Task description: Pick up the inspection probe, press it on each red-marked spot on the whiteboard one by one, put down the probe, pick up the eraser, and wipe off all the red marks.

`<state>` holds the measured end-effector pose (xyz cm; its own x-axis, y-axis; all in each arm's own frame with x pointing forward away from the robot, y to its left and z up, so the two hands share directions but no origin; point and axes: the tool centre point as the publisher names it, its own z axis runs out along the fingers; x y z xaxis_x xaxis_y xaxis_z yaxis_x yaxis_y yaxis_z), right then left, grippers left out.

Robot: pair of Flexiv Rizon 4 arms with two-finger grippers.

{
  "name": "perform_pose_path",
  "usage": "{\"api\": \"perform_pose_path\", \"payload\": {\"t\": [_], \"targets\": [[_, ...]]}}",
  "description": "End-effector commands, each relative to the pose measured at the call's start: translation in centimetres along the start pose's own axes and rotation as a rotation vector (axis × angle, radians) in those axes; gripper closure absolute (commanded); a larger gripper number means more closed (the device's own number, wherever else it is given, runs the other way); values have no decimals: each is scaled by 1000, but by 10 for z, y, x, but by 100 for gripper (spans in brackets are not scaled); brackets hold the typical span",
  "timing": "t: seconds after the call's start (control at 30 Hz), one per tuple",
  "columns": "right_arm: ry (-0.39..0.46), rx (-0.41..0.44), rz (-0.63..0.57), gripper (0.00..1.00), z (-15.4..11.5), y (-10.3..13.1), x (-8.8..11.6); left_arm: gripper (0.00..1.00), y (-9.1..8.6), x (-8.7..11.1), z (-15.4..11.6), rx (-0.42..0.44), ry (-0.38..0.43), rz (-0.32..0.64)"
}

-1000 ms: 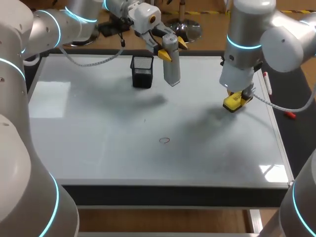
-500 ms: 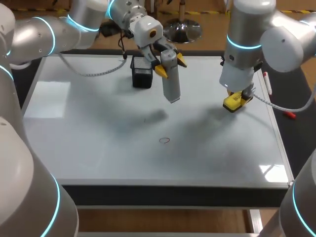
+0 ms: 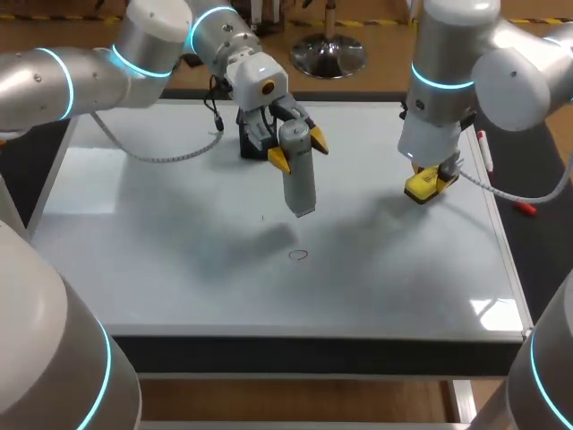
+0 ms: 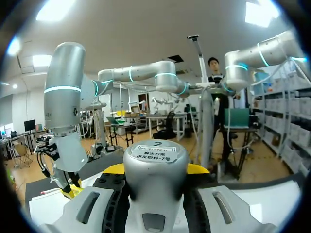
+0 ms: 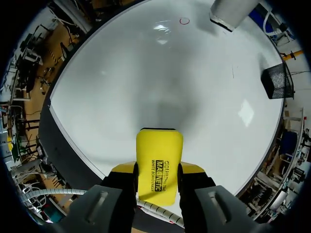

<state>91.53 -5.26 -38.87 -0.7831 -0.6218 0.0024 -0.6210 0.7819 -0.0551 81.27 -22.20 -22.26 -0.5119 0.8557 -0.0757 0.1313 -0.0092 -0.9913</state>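
Grey inspection probe (image 3: 301, 186), clamped in the left gripper (image 3: 298, 150), has come nearer from the mesh cup (image 3: 252, 143) toward the red circle (image 3: 298, 254) on the whiteboard (image 3: 161, 269), so pressing seems next, while the right gripper (image 3: 431, 177) grips the yellow eraser (image 3: 421, 188) at the right.

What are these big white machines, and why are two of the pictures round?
They are one robot's left arm and right arm. The big picture looks down from above; each round one comes from a camera on an arm's wrist. Under them lies a whiteboard with a small red ring drawn on it and a black mesh cup. The left gripper holds a grey probe over the board. The right gripper holds a yellow eraser.
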Motion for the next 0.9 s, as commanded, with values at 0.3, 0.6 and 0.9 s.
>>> {"api": "perform_pose_path", "payload": {"t": [0.3,0.6,0.9], "targets": [[1,2,-1,100,0,0,0,100,9,19,28,4,-206,-19],[1,2,-1,100,0,0,0,100,27,22,38,3,-179,-45],[1,2,-1,100,0,0,0,100,39,26,39,10,-144,-33]]}}
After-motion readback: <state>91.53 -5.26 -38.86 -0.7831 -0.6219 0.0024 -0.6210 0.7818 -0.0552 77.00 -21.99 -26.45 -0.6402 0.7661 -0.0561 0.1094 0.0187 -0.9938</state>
